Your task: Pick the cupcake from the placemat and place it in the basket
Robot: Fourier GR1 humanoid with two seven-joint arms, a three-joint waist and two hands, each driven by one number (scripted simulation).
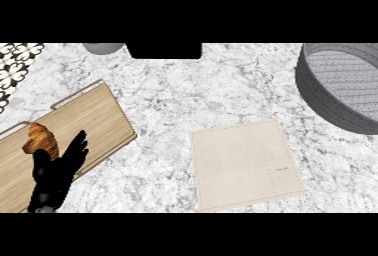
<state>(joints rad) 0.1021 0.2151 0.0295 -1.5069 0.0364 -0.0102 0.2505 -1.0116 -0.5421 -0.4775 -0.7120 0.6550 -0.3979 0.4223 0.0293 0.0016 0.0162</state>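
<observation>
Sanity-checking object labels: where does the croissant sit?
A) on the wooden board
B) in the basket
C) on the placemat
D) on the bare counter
A: the croissant lies on the wooden board at the view's left, next to the open left hand; it is not on the placemat or in the basket.

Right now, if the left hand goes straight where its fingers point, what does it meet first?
Likely nothing close: the left hand would pass right of the croissant, over cutting board, then marble counter.
</observation>
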